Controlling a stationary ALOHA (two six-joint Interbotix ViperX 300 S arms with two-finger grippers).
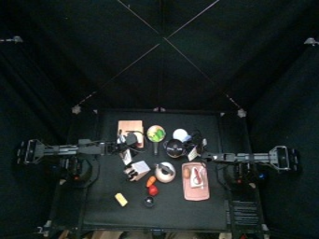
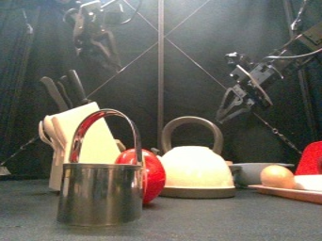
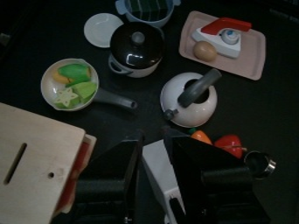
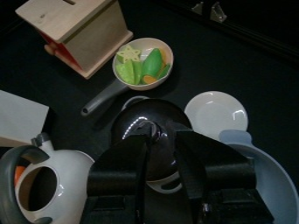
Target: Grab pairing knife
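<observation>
The pairing knife (image 1: 121, 199) is one of the dark-handled knives in the knife block, seen in the front view. My left gripper (image 1: 122, 142) hangs high over the middle left, beside the knife block (image 2: 75, 141). Its jaws stand open in the left wrist view (image 3: 158, 159), with a white-and-black block (image 3: 162, 184) lying on the table below the gap. My right gripper (image 2: 243, 108) hovers open above the black pot (image 4: 158, 131), holding nothing.
A green-filled bowl (image 3: 70, 83), a white plate (image 4: 216, 112), a white kettle (image 3: 190, 98) and a pink board (image 3: 251, 52) with food crowd the table's middle and right. A metal cup (image 2: 101, 184) and a red item (image 2: 146, 174) stand at the front.
</observation>
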